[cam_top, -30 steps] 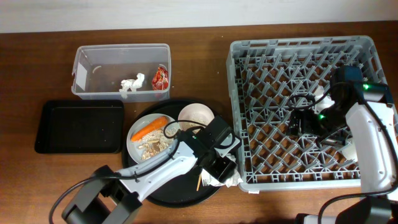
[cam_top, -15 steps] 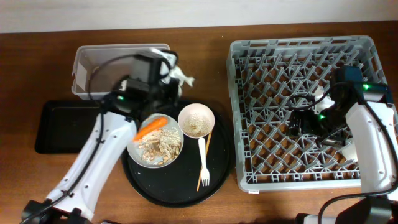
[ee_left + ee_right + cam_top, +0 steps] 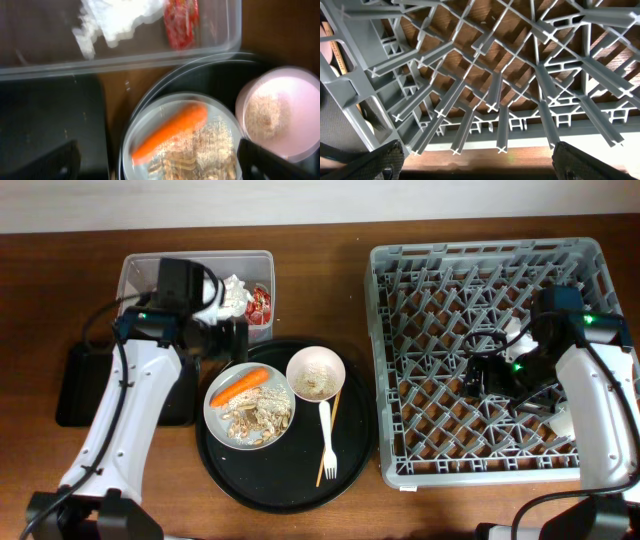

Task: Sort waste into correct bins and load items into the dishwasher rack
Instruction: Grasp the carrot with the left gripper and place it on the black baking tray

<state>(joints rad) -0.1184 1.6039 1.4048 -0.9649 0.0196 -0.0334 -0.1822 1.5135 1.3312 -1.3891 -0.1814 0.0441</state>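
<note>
The crumpled white napkin [image 3: 232,291] and the red wrapper [image 3: 260,302] lie in the clear tub [image 3: 140,280]. The orange carrot [image 3: 240,385] and beige scraps [image 3: 258,415] sit on the pale plate [image 3: 215,415]. My left gripper [image 3: 232,348] hangs open and empty between the tub and the plate. In the left wrist view [image 3: 165,165] it is above the carrot [image 3: 170,129]. The cream bowl [image 3: 316,373] and the white fork [image 3: 326,438] are on the round tray. My right gripper [image 3: 487,376] is open and empty inside the grey rack [image 3: 400,300], above its pegs [image 3: 495,95]. The cups are not clearly seen.
The shallow black tray [image 3: 75,385] lies left of the large round black tray [image 3: 355,450]; my left arm crosses its right end. A wooden chopstick [image 3: 331,430] lies beside the fork. A pale shape [image 3: 562,423] shows in the rack, partly hidden by my right arm.
My left arm swung from the round tray's front to the tub carrying the white napkin. The napkin now lies in the tub and the gripper is open. The right arm has not moved.
</note>
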